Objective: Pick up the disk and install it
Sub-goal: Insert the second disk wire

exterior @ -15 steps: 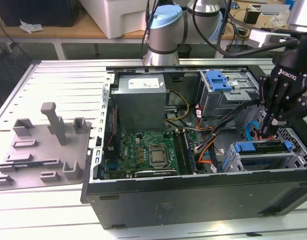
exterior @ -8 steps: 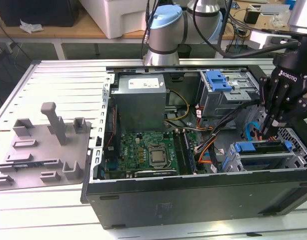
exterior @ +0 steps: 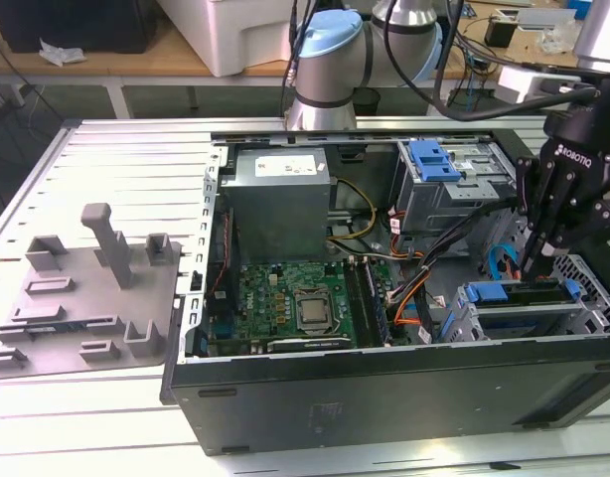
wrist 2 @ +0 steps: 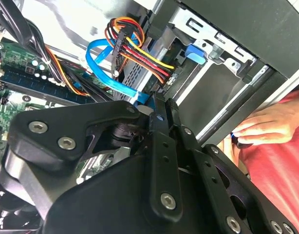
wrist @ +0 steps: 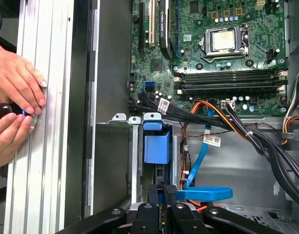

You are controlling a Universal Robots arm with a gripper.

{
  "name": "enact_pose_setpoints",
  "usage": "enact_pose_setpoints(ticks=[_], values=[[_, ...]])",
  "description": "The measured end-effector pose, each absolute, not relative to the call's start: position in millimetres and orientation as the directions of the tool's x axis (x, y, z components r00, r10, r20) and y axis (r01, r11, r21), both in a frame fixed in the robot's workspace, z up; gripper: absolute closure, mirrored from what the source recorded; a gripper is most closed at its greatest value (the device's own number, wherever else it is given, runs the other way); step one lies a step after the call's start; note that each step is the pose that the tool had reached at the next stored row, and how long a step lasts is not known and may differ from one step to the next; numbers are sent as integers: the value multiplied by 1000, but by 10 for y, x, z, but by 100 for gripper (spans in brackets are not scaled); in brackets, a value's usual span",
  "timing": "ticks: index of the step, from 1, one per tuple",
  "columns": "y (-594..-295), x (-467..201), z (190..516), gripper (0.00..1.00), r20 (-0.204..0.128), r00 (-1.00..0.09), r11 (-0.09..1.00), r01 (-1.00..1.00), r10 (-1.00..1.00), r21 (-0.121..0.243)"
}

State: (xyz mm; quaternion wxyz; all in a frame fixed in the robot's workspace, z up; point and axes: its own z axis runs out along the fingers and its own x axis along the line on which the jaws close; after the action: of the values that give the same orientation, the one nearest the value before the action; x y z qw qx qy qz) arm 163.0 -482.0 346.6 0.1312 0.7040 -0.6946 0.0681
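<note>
The gripper (exterior: 532,266) is seen closed above the lower drive cage (exterior: 484,320), where the disk (exterior: 516,294) is seated in its blue carrier. Coloured cables (wrist 2: 140,53) crowd alongside; a person's hands (wrist: 15,105) rest outside the case.

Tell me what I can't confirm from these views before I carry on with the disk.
- Disk: in the exterior view, the drive cage covers all but its upper edge; seating can't be judged.
- Gripper: its fingertips sit against the disk's edge; in both wrist views the gripper's own body blocks the contact.
- Hands: in the first wrist view, cut off by the picture edge.
</note>
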Motion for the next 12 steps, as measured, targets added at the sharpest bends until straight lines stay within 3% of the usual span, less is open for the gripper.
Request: enact_pose_setpoints(ticks=[12], values=[[-4825, 1644, 3455, 84, 279, 26, -1, -996, -960, 91]])
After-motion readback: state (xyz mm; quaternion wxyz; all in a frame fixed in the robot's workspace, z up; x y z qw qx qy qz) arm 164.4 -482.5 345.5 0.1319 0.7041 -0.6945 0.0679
